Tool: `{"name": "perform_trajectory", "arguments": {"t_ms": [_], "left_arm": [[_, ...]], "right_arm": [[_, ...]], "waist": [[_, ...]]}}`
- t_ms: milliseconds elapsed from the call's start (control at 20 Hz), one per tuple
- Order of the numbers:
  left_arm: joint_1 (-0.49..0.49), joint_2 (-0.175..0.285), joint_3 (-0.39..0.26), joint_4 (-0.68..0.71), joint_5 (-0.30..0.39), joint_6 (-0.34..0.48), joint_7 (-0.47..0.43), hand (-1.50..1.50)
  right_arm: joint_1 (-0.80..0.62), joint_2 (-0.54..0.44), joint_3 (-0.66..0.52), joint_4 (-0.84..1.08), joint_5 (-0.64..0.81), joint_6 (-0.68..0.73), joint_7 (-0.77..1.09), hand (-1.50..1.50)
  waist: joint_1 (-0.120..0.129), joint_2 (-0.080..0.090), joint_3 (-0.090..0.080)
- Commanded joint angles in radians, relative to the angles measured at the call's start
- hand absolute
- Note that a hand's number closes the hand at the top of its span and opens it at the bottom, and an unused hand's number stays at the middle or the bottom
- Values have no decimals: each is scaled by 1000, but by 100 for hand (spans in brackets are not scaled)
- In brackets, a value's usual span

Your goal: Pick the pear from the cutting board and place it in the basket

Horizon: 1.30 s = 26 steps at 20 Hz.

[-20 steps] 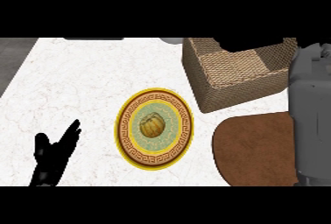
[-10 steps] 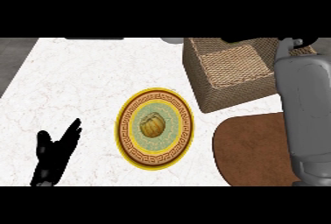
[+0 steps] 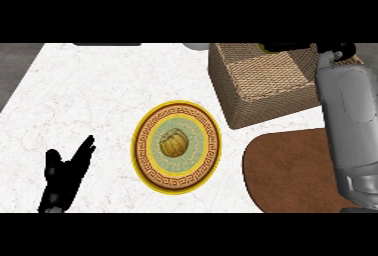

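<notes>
— Woven basket [image 3: 258,82]: what's inside?
— A greenish sliver, likely the pear [image 3: 268,48], at its far rim by the right hand [image 3: 341,50]; grip, cannot tell
— The ornate round plate [image 3: 177,179]?
— One ridged brown lump [image 3: 176,142]; left hand [image 3: 65,172] rests open

Kitchen: marble counter [image 3: 96,90] w/ plate [image 3: 177,106], cutting board [image 3: 288,170], basket [image 3: 266,102].

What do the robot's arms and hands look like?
The left hand is plain black and slim-fingered. The right forearm is a smooth, rounded grey shell, jointed near its lower end. No cables or markings show.
</notes>
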Motion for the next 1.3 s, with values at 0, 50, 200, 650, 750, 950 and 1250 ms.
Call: {"name": "perform_trajectory", "arguments": {"t_ms": [0, 50, 200, 650, 750, 950, 1250], "left_arm": [[24, -21, -9, 34, -5, 11, 22, 0], [16, 3, 7, 14, 12, -10, 41, 0], [-11, -16, 5, 68, -8, 8, 21, 0], [15, -16, -9, -33, -21, 10, 107, 0], [48, -8, 4, -27, -5, -15, 75, 0], [87, -30, 2, 15, -21, -12, -10, 0], [61, -31, 5, 5, -24, -8, 27, 0]], "right_arm": [[50, -68, 47, 86, 154, -77, 13, 150], [74, -42, 36, 96, 158, -139, -11, 150], [-17, -129, 46, 197, 166, -55, -40, 150], [-23, -212, 4, 306, 128, -56, -254, -150], [-25, -183, -20, 299, 102, -99, -257, -150], [21, -208, -65, 202, 37, -62, -202, -150], [-17, -363, -185, 296, -39, -19, -202, -150]], "waist": [[1, 11, -13], [1, 9, -12], [1, 10, -12], [0, 6, -11], [0, 6, -12], [-16, 0, -12], [-8, 5, -12]]}}
